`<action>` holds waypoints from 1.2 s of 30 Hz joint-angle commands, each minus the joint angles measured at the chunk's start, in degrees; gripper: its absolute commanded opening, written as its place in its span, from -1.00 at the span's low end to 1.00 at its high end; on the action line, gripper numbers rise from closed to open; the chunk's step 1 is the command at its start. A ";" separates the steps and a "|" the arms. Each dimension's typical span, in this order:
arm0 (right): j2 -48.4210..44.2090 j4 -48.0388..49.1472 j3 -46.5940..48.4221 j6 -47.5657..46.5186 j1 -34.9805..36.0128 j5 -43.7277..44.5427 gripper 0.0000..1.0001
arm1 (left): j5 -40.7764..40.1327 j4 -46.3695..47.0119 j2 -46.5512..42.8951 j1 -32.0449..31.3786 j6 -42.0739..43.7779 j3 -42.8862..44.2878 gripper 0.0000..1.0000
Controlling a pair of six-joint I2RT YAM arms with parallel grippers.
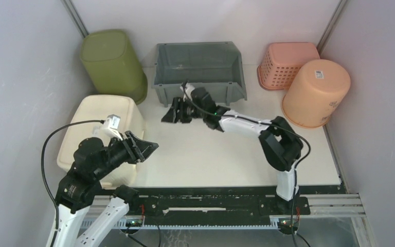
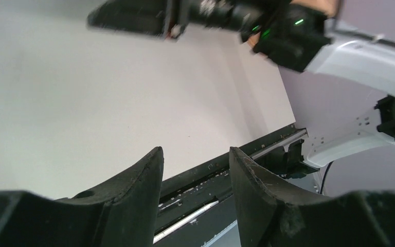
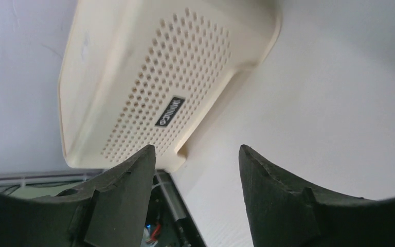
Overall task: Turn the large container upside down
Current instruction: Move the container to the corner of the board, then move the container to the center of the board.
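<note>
The large cream container (image 1: 97,108) stands at the table's left with its flat closed side up and its rim on the table. In the right wrist view its perforated face (image 3: 149,77) carries a small dark label. My left gripper (image 1: 146,149) hovers at its right front corner, pointing right, open and empty (image 2: 195,152). My right gripper (image 1: 171,114) reaches left across the table's middle, just right of the container, open with nothing between its fingers (image 3: 196,149). Neither gripper touches the container.
A green bin (image 1: 112,62) lies at the back left and a grey open bin (image 1: 200,69) at the back centre. A pink basket (image 1: 288,64) and an orange bucket (image 1: 316,92) lie at the back right. Walls enclose three sides; a black rail (image 1: 211,193) runs along the front.
</note>
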 commanded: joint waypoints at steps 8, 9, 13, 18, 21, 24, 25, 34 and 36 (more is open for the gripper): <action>-0.63 -28.21 25.71 -23.44 -15.14 14.41 0.46 | -2.20 1.65 1.08 0.42 1.44 -3.13 0.09; 1.12 -28.36 28.04 -22.96 -16.48 13.96 0.46 | -2.28 2.17 0.68 0.42 0.91 -4.10 0.09; 9.35 -30.98 39.03 -22.93 -19.20 15.65 0.46 | -2.18 4.42 -0.09 0.42 -1.15 -8.20 0.08; 18.25 -35.83 50.24 -24.27 -21.23 17.48 0.46 | -1.89 3.80 -0.24 0.42 -1.08 -9.06 0.08; 20.36 -35.45 51.21 -23.42 -22.42 16.63 0.46 | -1.39 2.81 -0.43 0.42 -0.65 -8.92 0.08; 21.27 -35.11 50.50 -22.85 -23.08 15.75 0.45 | -1.26 2.84 -0.90 0.42 -0.78 -9.77 0.08; 21.26 -34.94 49.75 -22.61 -23.25 15.50 0.45 | -1.13 2.95 -0.96 0.42 -0.87 -9.98 0.08; 13.57 -28.69 32.17 -21.37 -24.18 13.94 0.44 | 0.22 4.59 -0.47 0.43 -1.08 -10.79 0.08; 10.60 -26.45 25.72 -21.00 -24.35 13.93 0.44 | 0.66 4.96 -0.62 0.42 -1.35 -11.12 0.08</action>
